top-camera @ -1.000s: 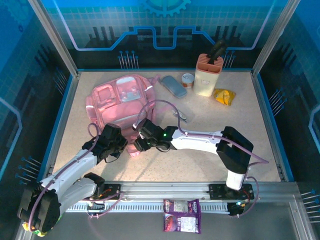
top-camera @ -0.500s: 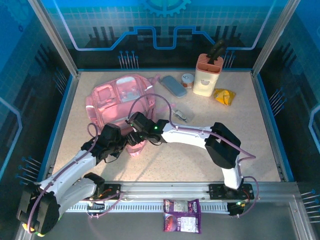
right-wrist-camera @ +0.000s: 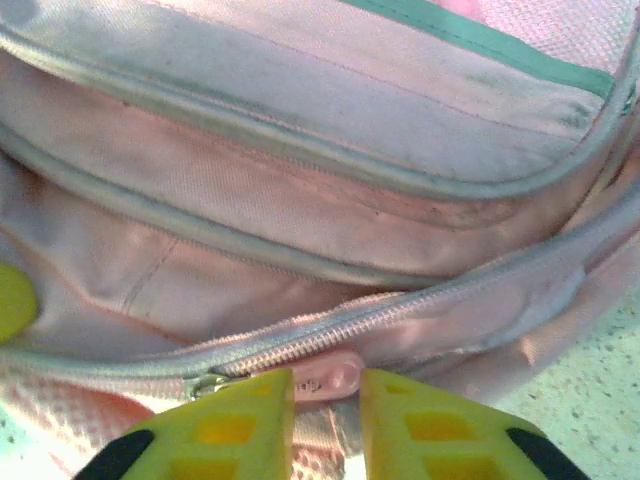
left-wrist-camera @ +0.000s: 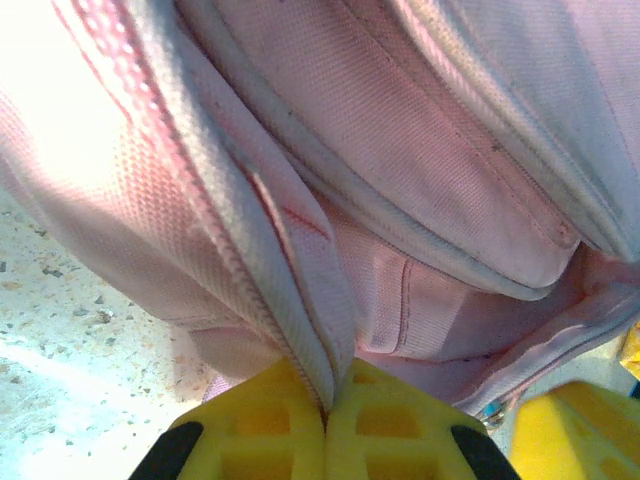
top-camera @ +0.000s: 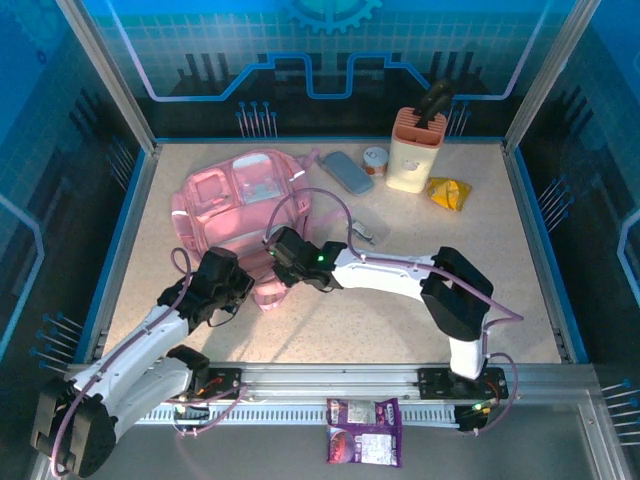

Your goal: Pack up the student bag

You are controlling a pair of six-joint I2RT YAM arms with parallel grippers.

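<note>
Overhead view: the large soft pink fabric student bag (top-camera: pixel 240 195) lay flat on the speckled beige table (top-camera: pixel 400 320), left of centre. Its clear window panel faced up and its near end pointed towards the arm bases. Both arms met at that near end.

The left gripper (top-camera: pixel 246 290) sat at the bag's near left corner. In the left wrist view its yellow fingers (left-wrist-camera: pixel 270 415) were pressed together on a fold of pink cloth edged with zip tape, so the left gripper (left-wrist-camera: pixel 325 400) was pinching the student bag (left-wrist-camera: pixel 420 170) itself.

The right gripper (top-camera: pixel 274 270) came in from the right, just beside the left one. In the right wrist view the right gripper (right-wrist-camera: pixel 328 405) stood narrow, with the small pink zipper pull tab (right-wrist-camera: pixel 330 377) between its yellow fingers (right-wrist-camera: pixel 235 425) and touching both. The grey zip line ran up to the right across the student bag (right-wrist-camera: pixel 300 190).

Along the far edge, well apart from the bag's near end, we noted:
- a flat grey oblong case (top-camera: pixel 346 172)
- a small round tin (top-camera: pixel 375 160)
- a cream pen holder with a pink top (top-camera: pixel 414 152)
- a crumpled yellow packet (top-camera: pixel 448 192)

A purple printed packet (top-camera: pixel 363 431) lay at the near rail.
</note>
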